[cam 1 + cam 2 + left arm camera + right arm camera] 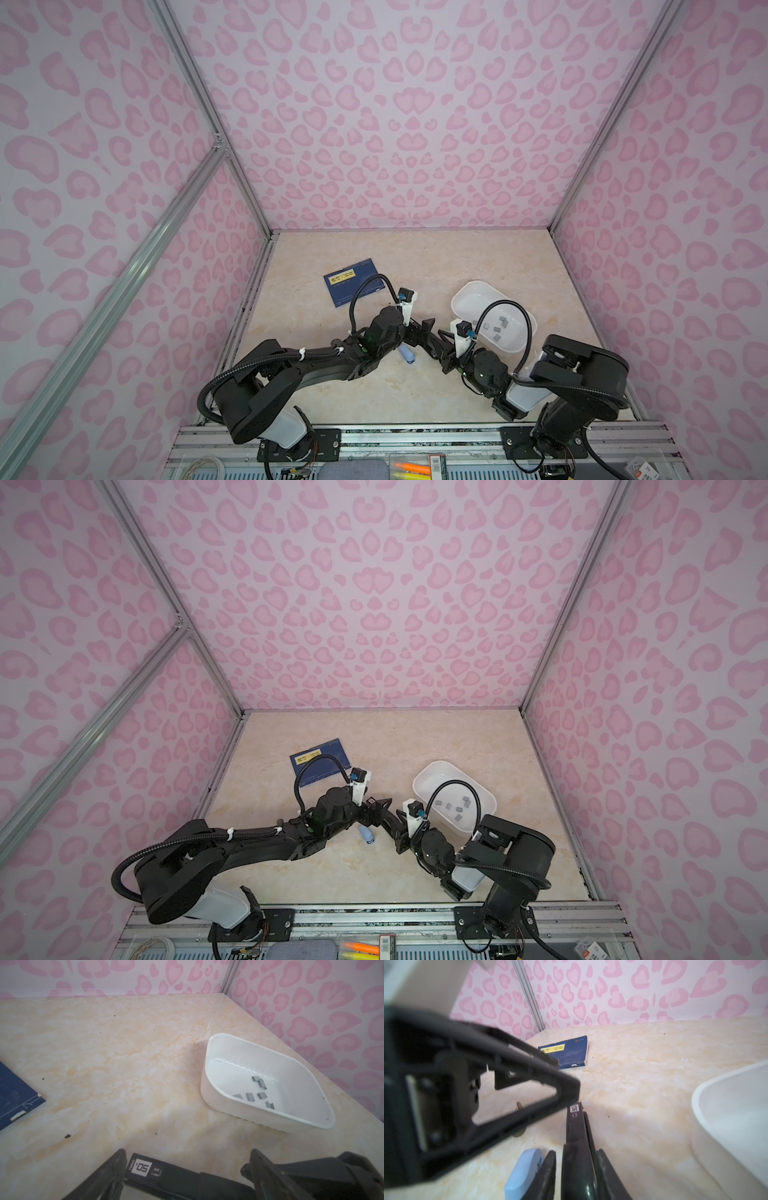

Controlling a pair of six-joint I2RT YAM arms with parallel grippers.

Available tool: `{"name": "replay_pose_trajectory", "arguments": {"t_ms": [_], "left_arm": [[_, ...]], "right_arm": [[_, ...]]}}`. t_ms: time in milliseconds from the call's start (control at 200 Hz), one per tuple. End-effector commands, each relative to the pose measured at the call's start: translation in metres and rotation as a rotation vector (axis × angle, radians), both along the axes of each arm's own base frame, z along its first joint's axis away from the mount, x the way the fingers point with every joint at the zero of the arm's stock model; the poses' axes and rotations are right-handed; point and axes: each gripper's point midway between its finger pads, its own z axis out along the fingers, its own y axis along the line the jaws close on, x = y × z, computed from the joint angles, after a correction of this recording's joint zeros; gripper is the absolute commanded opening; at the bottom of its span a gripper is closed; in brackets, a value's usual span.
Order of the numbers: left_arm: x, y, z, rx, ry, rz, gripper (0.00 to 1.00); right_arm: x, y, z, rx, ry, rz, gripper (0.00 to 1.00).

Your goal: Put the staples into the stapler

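Note:
Several small grey staples lie loose in the white tub, also seen in both top views. A black stapler is gripped at its sides by my right gripper and points toward the left arm. My left gripper stands wide open around the stapler's labelled end, and its fingers do not press on it. The two grippers meet at mid-table in both top views. A light blue stapler lies on the table beside my right gripper.
A dark blue booklet lies flat at the back left of the table. The white tub's rim stands to the right, close behind my right wrist. Pink-patterned walls enclose the table on three sides.

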Motion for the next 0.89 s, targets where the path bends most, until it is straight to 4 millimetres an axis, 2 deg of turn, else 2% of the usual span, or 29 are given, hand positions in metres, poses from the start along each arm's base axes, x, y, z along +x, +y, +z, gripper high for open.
{"name": "replay_pose_trajectory", "arguments": {"t_ms": [0,145,240,595,890], "left_arm": [[0.003,0.002,-0.004,0.010,0.016,0.021,0.93],[0.009,0.008,-0.013,0.021,0.033,0.071,0.92],[0.012,0.010,-0.020,0.023,0.054,0.090,0.93],[0.015,-0.003,-0.041,0.042,0.107,0.063,0.90],[0.009,-0.004,-0.057,0.039,0.140,0.049,0.88]], "right_arm": [[0.003,-0.006,-0.023,-0.133,0.097,-0.042,0.27],[0.006,-0.007,-0.022,-0.175,0.096,-0.040,0.25],[0.002,-0.001,-0.025,-0.188,0.096,0.005,0.24],[-0.003,0.000,-0.039,-0.219,0.121,0.032,0.19],[-0.006,-0.004,-0.053,-0.226,0.147,0.025,0.17]]}}
